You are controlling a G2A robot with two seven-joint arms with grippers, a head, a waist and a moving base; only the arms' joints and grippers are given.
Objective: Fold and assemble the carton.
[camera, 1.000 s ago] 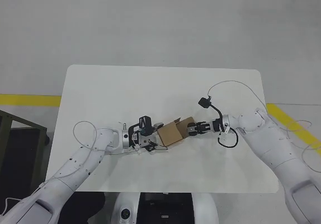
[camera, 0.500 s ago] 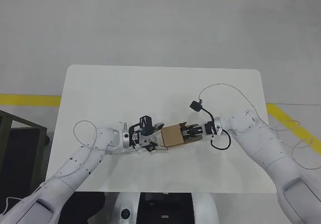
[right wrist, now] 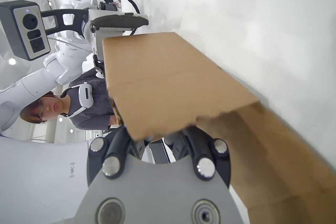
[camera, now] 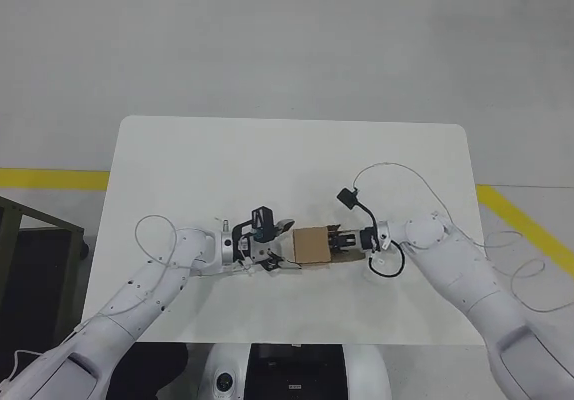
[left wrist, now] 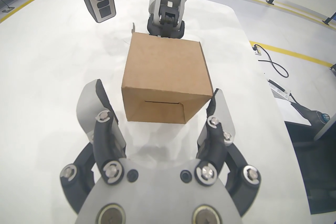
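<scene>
A small brown carton (camera: 310,244) lies on the white table (camera: 287,160) between my two grippers. The left gripper (camera: 276,250) stands open at one end. In the left wrist view its fingertips (left wrist: 213,101) flank the near end of the carton (left wrist: 165,70), which shows a slot cut in its face. At the opposite end the right gripper (camera: 341,241) appears shut and is pressed against the box; it shows as the right gripper (left wrist: 166,32) in the left wrist view. In the right wrist view a carton panel (right wrist: 162,83) hides its fingertips, and a flap (right wrist: 278,156) lies along the table.
A thin cable (camera: 412,160) loops over the table behind the right arm, and another loop (camera: 147,235) lies by the left arm. The front table edge (camera: 297,342) is close to both arms. A green frame (camera: 7,250) stands off the table's left side.
The right gripper has moved left against the carton, and the raised flap has folded down. The carton has turned square to the left gripper. The left arm has stayed put.
</scene>
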